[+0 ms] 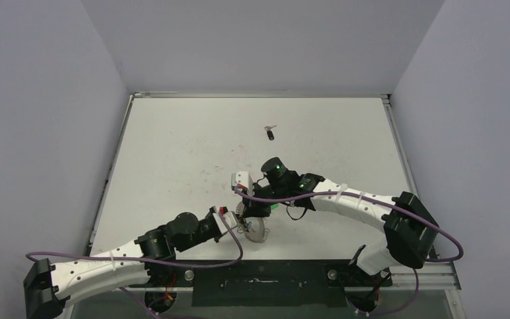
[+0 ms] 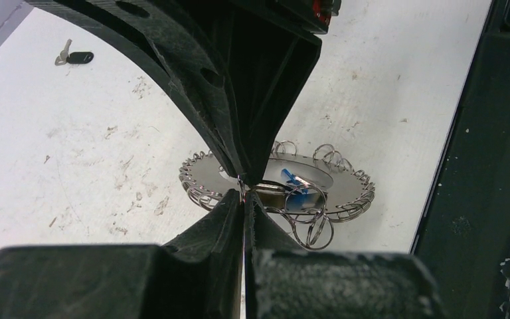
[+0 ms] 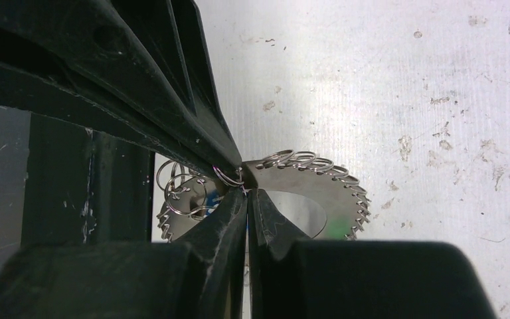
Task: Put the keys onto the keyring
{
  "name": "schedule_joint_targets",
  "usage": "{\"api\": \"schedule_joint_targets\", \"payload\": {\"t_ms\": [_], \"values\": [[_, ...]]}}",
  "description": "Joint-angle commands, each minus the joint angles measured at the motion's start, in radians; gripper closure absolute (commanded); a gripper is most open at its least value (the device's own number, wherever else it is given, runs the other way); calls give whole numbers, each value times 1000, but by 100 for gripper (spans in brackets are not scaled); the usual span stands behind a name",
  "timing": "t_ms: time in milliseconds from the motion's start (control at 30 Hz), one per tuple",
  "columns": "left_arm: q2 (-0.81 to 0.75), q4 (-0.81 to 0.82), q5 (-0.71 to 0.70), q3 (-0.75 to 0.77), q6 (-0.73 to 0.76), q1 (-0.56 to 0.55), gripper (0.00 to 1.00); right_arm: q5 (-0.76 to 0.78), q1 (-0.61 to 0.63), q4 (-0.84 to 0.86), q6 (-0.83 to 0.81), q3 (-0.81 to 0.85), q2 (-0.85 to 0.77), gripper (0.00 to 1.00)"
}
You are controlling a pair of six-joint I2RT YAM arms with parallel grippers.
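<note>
Locate keyring (image 1: 257, 230) held above counter (image 1: 172, 146), close to near edge and roughly midway along it, between both end effectors. Note left end effector (image 2: 242, 189) clenched on one thin wire loop of the rim. Note right end effector (image 3: 246, 186) clenched at the same part of the rim, tips against a loop; cannot confirm a grip on that loop. Locate one black-headed key (image 1: 270, 133) lying well apart, toward far edge near its middle. Find no second key in any view.

Treat keyring as light, stiff across its flat metal band and springy in its wire loops. Expect swinging under any sideways push. Take hold at a single rim loop, never across the polished face.

Treat key as very light and rigid. Judge the black plastic head the better hold, being broader and less slick than the silver blade. Expect easy loss from so fine a pinch.
</note>
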Motion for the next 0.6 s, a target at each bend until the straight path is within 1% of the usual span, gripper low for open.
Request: {"api": "schedule_joint_targets", "payload": {"t_ms": [0,233,433,533,567], "values": [[-24,109,9,-1,-30,1,100,61,-12,48,2,-29,26,95],[-28,123,6,-9,-37,1,100,113,-11,88,-1,-74,8,92],[-37,123,3,-12,-37,1,100,156,-11,142,-2,-119,-16,84],[-41,123,3,-14,-38,1,100,159,-12,173,-4,-140,-33,82],[-41,123,4,-14,-37,1,100,159,-11,183,-3,-146,-42,79]]}}
